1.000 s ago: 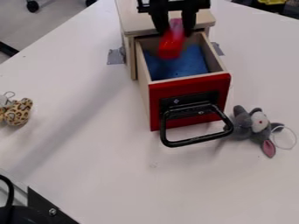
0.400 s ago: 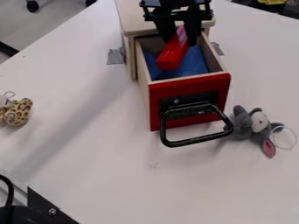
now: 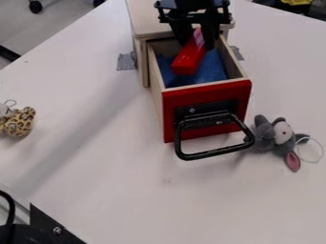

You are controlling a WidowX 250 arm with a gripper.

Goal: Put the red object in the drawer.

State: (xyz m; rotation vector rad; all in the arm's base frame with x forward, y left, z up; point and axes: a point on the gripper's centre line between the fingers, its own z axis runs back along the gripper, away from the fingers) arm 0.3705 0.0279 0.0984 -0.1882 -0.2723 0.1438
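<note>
The hand [image 3: 197, 44] grips the red object [image 3: 189, 62] over the open drawer [image 3: 207, 91].

Over the last second: my gripper [image 3: 198, 42] has come farther into view from the top edge. The red block [image 3: 189, 58] came along, its free end now closer to the drawer's front panel [image 3: 208, 90], its slant more marked. Latest interval: barely a shift.

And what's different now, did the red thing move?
Yes! The red object and the gripper have shifted toward the front of the open drawer, and the red object slants more now. I can't tell if it's been let go. The drawer, the gray toy and the spotted toy stayed put.
</note>
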